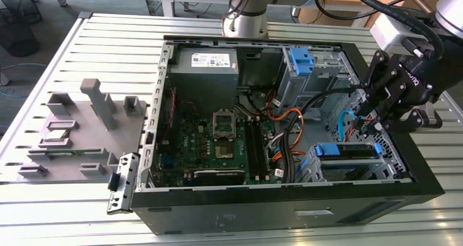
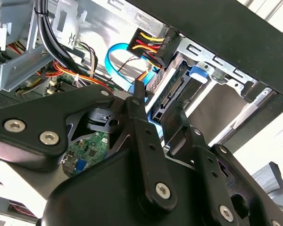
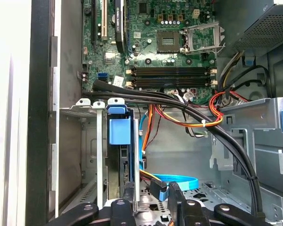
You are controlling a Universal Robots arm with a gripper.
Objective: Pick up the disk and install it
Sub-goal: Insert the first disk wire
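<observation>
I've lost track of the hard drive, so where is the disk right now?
In the exterior view the disk sits in the metal drive cage inside the computer case, on the exterior view's right, close by the claw.

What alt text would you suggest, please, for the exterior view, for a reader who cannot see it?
The arm's end effector reaches into an open computer case at the exterior view's right, over the blue-framed disk in the drive cage. The case lies on a slatted table, a grey tray beside it.
</observation>
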